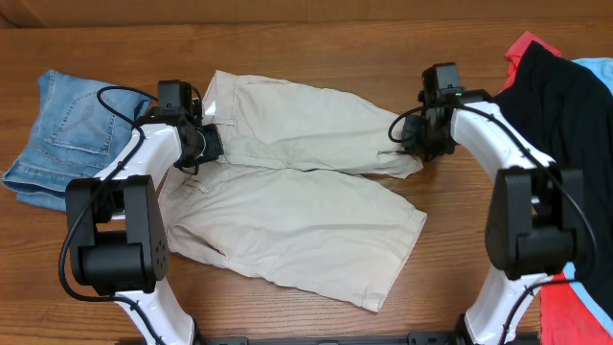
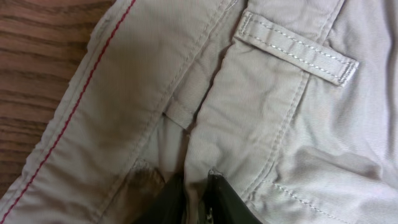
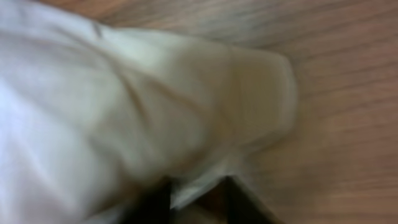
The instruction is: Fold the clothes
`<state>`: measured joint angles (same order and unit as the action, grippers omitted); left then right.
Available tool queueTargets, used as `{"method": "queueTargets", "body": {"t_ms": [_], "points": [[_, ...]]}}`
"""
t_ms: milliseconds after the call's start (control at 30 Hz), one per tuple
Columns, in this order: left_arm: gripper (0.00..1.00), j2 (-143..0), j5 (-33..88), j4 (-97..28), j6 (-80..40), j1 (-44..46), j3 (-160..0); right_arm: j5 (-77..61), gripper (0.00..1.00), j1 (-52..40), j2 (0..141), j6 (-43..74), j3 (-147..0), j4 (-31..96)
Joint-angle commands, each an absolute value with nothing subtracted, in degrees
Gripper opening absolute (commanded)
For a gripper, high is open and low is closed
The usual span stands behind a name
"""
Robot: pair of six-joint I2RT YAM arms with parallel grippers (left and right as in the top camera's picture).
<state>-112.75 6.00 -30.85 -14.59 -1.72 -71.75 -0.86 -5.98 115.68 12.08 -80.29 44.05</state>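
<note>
beige shorts [image 1: 306, 206] | spread flat, centre | denim [image 1: 57, 134] folded, left | black-red pile [image 1: 560, 105] right, perhaps unfolded

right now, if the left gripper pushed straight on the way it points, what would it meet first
The khaki shorts: the left gripper is at the cloth, jaws aimed along the centre seam, so fabric comes first. A belt loop lies further ahead, to the side; depth is hard to judge.
</note>
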Motion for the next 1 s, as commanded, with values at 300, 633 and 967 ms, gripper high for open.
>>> {"method": "queueTargets", "body": {"t_ms": [300,633,967], "points": [[0.19,-113.1,5.4,-31.3,-14.2,-1.9,-72.1,-0.5,0.05,-4.0,117.6,12.3,-86.1,28.5],[0.19,-113.1,5.3,-31.6,-14.2,-1.9,-72.1,0.9,0.13,-1.8,117.8,12.2,-86.8,20.8],[0.2,-113.1,5.1,-31.3,-14.2,-1.9,-72.1,-0.4,0.5,-1.8,119.0,12.5,-85.4,37.3]]}}
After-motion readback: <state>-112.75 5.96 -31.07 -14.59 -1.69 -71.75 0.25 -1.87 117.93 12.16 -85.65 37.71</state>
